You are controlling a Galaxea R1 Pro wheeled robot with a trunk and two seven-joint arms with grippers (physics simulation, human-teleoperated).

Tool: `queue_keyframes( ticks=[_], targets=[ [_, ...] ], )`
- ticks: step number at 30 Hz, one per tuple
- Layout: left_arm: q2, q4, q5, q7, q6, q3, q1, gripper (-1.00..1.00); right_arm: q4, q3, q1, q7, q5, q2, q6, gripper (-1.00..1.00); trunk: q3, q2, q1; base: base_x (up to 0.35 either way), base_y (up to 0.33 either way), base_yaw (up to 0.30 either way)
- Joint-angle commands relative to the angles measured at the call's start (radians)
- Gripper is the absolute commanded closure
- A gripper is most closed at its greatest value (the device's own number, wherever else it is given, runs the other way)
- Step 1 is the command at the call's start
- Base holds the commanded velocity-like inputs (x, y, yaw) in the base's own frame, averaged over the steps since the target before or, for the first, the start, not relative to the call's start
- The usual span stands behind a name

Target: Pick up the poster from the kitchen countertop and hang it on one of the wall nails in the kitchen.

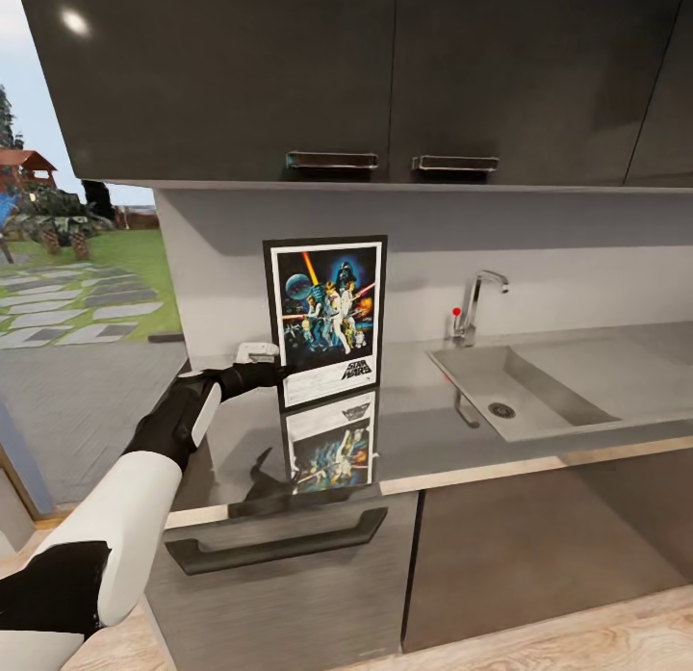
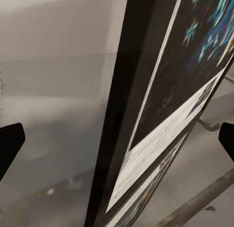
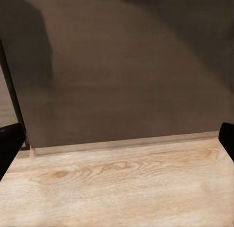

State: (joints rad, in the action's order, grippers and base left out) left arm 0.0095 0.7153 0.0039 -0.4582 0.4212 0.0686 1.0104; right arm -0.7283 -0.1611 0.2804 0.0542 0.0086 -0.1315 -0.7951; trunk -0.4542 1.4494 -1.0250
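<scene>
**Left-Edge Grasp Setup on the Framed Poster**

Reaching forward from the near left, over the cabinet front, with the left gripper (image 1: 272,373) levelled at the frame's lower left edge. Straddling that dark edge with the fingertips (image 2: 10,145) spread wide, not yet closing. Standing upright on the kitchen countertop (image 1: 423,440), leaning back toward the wall: the poster (image 1: 327,320). Likely handling as light, stiff and flat, with a slick frame; pinching the thin side edge low down, squarely, to prevent pivoting or tipping. Hanging low over the wooden floor (image 3: 122,188): the right gripper (image 3: 117,144), likewise spread apart.
</scene>
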Motion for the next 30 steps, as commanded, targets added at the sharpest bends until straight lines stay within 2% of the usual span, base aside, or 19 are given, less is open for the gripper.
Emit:
queue_keyframes(
  ticks=[1, 22, 23, 30],
  targets=[
    [0.0, 0.001, 0.0, -0.005, 0.008, 0.004, 0.001, -1.0, -0.001, -0.003, 0.0, 0.006, 0.001, 0.001, -0.001, -1.0, -0.001, 0.001, 0.0, 0.0, 0.0, 0.0],
    [0.0, -0.017, -0.001, -0.005, 0.008, 0.004, 0.001, -1.0, -0.001, -0.003, -0.001, 0.006, 0.001, 0.001, -0.001, -1.0, -0.001, 0.001, 0.0, 0.0, -0.045, 0.0],
    [0.0, -0.017, 0.0, -0.005, 0.008, 0.004, 0.001, 1.0, -0.001, -0.003, -0.001, 0.006, 0.001, 0.0, -0.001, -1.0, -0.001, 0.001, 0.0, 0.0, -0.003, 0.0],
    [0.0, -0.017, -0.001, -0.005, 0.009, 0.004, 0.001, 1.0, 0.0, -0.003, -0.002, 0.006, 0.001, 0.0, -0.001, -1.0, -0.001, 0.001, 0.0, 0.0, 0.0, 0.0]
  ],
)
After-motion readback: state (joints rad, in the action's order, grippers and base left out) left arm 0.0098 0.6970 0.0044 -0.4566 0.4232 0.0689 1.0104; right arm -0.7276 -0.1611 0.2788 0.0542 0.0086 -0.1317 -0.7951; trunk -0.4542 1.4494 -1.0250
